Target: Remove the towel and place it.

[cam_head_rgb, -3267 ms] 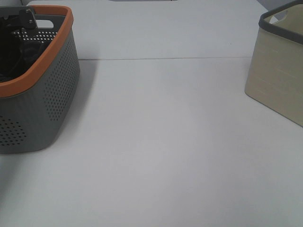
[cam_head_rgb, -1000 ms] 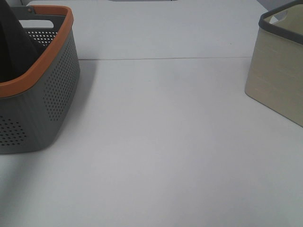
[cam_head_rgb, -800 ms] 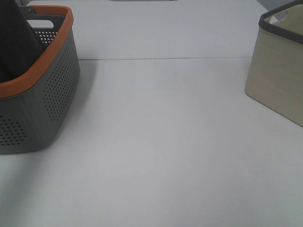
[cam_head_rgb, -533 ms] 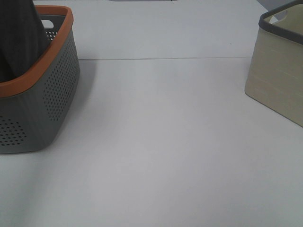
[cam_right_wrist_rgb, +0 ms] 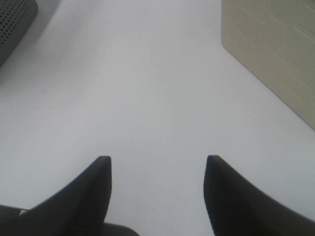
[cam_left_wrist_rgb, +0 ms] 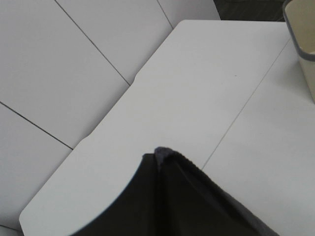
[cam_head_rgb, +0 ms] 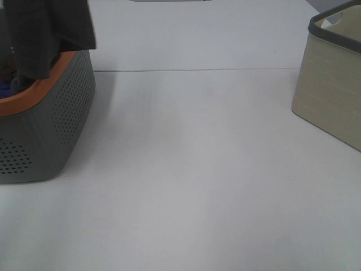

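Treat towel (cam_head_rgb: 48, 28) as soft, light, limp; expect swing. Find it hanging over basket (cam_head_rgb: 67, 113), tail at rim. Hold by bunched top. Cannot see left gripper behind cloth; judge it clamped on towel. Note right gripper (cam_right_wrist_rgb: 155, 189) spread, empty.

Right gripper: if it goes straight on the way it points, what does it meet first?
Most likely the bare table. The right gripper is open with nothing ahead of it; the beige basket sits off to the side. Depth is hard to judge.
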Controlling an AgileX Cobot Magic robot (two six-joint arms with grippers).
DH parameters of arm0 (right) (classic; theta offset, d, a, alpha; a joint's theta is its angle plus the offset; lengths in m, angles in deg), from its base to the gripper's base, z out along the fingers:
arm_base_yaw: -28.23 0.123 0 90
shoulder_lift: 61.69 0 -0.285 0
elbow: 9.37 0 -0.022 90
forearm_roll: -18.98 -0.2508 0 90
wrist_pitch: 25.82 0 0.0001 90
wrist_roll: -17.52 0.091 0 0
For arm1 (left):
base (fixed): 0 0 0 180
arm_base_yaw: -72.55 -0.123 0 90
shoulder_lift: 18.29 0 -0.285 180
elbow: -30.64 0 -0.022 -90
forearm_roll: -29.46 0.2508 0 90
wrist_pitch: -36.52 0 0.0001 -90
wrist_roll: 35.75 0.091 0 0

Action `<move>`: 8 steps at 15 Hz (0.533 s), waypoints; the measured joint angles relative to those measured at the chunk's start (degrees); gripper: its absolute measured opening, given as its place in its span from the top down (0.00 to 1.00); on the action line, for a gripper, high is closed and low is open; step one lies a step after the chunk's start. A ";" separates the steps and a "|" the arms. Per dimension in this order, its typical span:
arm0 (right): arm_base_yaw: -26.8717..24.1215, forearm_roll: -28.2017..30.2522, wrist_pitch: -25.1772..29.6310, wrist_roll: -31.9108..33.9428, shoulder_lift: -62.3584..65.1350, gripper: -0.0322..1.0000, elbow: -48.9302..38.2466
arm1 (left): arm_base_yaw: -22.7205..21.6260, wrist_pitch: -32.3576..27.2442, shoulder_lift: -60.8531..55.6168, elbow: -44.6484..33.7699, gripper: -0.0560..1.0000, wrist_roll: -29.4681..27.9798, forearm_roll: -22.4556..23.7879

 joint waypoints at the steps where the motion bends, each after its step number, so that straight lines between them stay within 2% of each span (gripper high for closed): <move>1: 0.00 -0.57 -1.20 -0.17 -2.64 0.49 0.92 | 2.12 0.63 1.55 2.06 0.95 -1.55 1.20; 3: 0.00 -0.97 -5.84 -1.03 -10.26 0.49 4.01 | 7.73 5.61 4.41 3.90 0.95 -7.56 2.23; 4: 0.00 -1.15 -6.30 -0.97 -11.34 0.49 4.35 | 9.68 6.82 5.16 3.95 0.95 -9.00 2.23; 6: 0.00 -3.27 -9.05 -1.78 -16.67 0.49 5.33 | 12.09 7.79 6.82 4.07 0.95 -9.80 2.41; 8: 0.00 -7.05 -11.57 -6.53 -21.08 0.49 5.56 | 14.15 7.96 9.80 4.07 0.95 -10.03 2.92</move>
